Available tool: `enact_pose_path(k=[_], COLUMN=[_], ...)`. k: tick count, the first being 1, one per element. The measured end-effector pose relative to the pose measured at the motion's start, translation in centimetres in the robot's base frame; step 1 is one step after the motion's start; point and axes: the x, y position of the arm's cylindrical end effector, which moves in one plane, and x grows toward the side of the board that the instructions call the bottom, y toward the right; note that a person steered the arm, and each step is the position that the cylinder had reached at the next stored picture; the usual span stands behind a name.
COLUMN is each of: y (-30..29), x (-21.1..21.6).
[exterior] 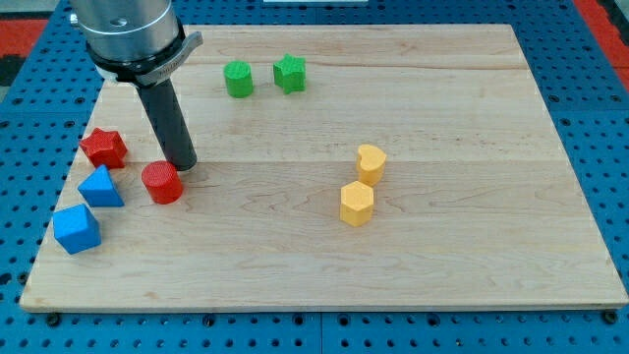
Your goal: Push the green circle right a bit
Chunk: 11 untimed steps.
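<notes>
The green circle [238, 79] stands near the view's top, left of centre, with a green star [290, 73] close on its right. My tip [183, 165] rests on the board well below and left of the green circle, right beside the upper right edge of a red circle [161, 182]. The rod rises from there up to the arm's grey body at the view's top left.
A red star [103, 147] lies left of my tip. A blue triangle [101, 186] and a blue cube [77, 228] lie at the lower left. A yellow heart [371, 162] and a yellow hexagon [357, 204] stand right of centre. The wooden board [462, 118] sits on a blue pegboard.
</notes>
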Motion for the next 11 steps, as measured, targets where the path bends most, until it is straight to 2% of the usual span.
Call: enact_pose_path(k=[4,7,8,9,10,11], y=[3.9,10.5,7.9,-0.1,3.1,3.3], x=[0.1,-0.4,-4.3,-9.8,-14.2,-13.1])
